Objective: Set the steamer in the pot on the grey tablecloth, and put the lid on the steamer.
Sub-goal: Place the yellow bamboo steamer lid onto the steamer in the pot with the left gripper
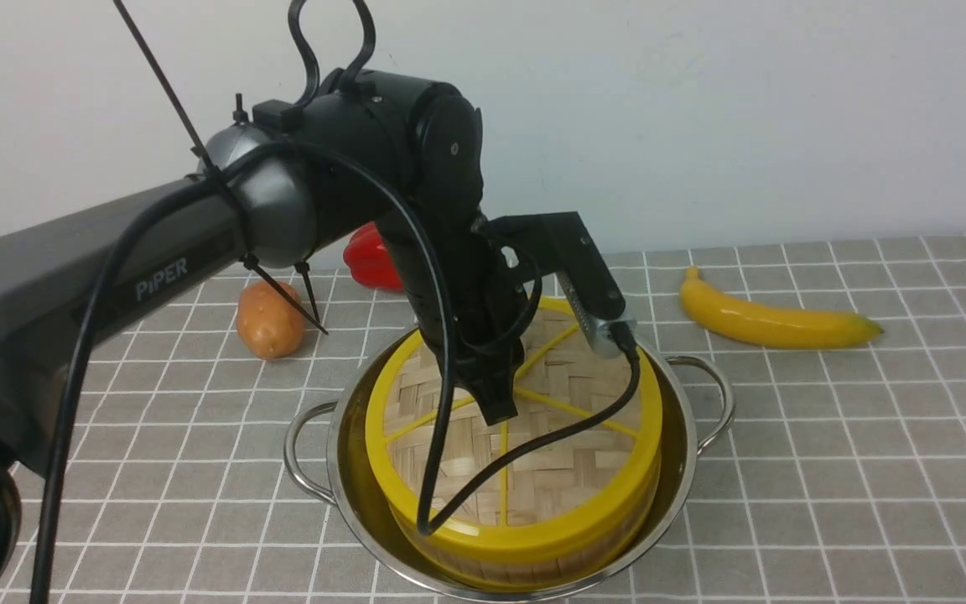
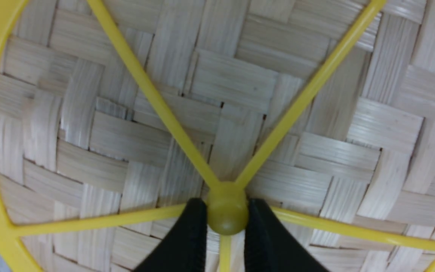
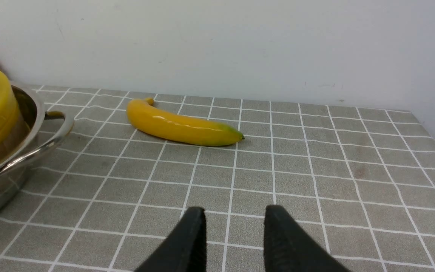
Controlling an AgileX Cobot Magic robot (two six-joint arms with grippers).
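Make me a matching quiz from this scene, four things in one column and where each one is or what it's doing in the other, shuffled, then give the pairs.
Things:
1. lid
2. steamer
3. banana
4. left tool

Descriptions:
A. lying on the cloth, right of the pot
B. shut on the hub of the lid
C. sitting inside the pot
D. resting on top of the steamer

Pairs: 1-D, 2-C, 3-A, 4-B

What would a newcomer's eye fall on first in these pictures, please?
First the left pincer, shut on the yellow centre hub of the lid, which sits on the steamer inside the pot mid-table. Next the banana, lying to the pot's right on the grey tablecloth.
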